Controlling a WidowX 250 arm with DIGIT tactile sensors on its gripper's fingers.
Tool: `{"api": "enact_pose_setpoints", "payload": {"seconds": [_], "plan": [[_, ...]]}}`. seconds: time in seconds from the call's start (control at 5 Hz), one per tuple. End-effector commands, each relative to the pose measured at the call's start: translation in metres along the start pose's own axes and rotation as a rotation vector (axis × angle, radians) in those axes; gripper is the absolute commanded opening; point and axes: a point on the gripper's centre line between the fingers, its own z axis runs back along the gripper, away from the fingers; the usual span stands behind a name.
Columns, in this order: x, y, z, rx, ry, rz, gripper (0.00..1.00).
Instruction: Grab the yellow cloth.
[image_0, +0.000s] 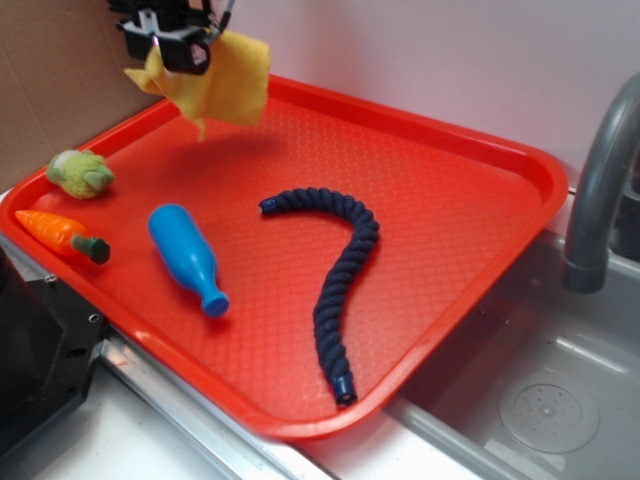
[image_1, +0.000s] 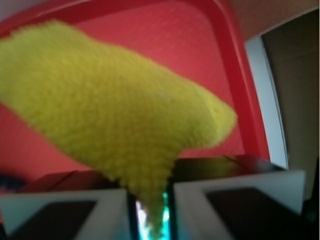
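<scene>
Nearest the wrist camera, two pale fingers (image_1: 75, 210) stand close together with a pinch of the yellow cloth (image_1: 120, 110) caught in the narrow slot between them. Most of that view is filled by the cloth, blurred, hanging free over the red tray (image_1: 200, 45); the tray's far corner and rim show past it, with some brown cardboard beyond.

From the exterior view, the gripper (image_0: 185, 50) sits at the top edge of the picture, its upper part cut off, so the arm above cannot be made out. The yellow cloth (image_0: 225, 85) dangles from it, raised clear of the tray (image_0: 470, 230) above its back left corner, with a faint shadow on the tray floor below.

Lying on the tray: a dark blue braided rope (image_0: 340, 280) in a curve at the middle, a blue bottle (image_0: 185, 255) on its side to the left, an orange toy carrot (image_0: 60, 235) near the left rim, and a pale green fuzzy ball (image_0: 80, 173) behind the carrot. A grey faucet (image_0: 600, 170) is partly cut off at right, over a steel sink (image_0: 540, 400).
</scene>
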Motion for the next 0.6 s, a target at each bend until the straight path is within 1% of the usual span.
{"api": "enact_pose_setpoints", "payload": {"seconds": [0.0, 0.2, 0.4], "plan": [[-0.015, -0.006, 0.095, -0.003, -0.068, -0.116, 0.00], [-0.026, 0.007, 0.118, -0.050, -0.085, -0.149, 0.00], [-0.033, 0.004, 0.140, 0.002, -0.153, -0.097, 0.00]]}}
